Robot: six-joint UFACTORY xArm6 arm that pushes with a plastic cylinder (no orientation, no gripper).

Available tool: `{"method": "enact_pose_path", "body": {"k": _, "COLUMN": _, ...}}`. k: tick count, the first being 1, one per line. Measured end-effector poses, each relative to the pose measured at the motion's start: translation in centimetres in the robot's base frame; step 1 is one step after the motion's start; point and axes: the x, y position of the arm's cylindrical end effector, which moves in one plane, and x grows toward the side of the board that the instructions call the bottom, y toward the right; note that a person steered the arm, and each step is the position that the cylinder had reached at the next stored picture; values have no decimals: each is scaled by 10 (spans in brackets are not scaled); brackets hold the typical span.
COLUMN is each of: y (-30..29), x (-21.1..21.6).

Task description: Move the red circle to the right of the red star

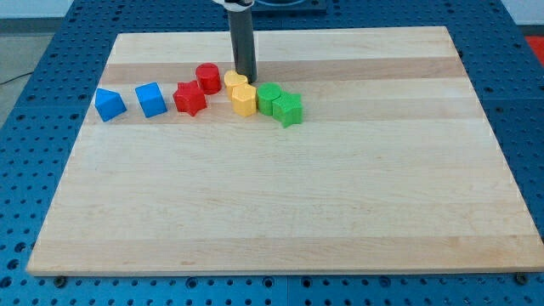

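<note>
The red circle [208, 77] stands on the wooden board, just up and to the right of the red star [189, 99] and close to it. My tip [246, 80] is down on the board to the right of the red circle, with a small yellow block [235, 80] between them and touching or nearly touching the tip. A yellow hexagon block [244, 99] lies just below the tip.
Two green blocks [269, 98] [288, 109] sit right of the yellow hexagon. A blue cube [150, 99] and a blue triangular block [110, 104] lie left of the red star. The board's top edge [280, 32] is close behind the rod.
</note>
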Motion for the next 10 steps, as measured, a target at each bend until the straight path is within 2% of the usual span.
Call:
{"method": "enact_pose_path", "body": {"k": 1, "y": -1, "x": 4}}
{"method": "enact_pose_path", "body": {"k": 2, "y": -1, "x": -12}}
{"method": "enact_pose_path", "body": {"k": 3, "y": -18, "x": -60}}
{"method": "enact_pose_path", "body": {"k": 4, "y": -74, "x": -66}}
{"method": "enact_pose_path", "body": {"k": 7, "y": -78, "x": -20}}
{"method": "enact_pose_path", "body": {"k": 10, "y": -69, "x": 1}}
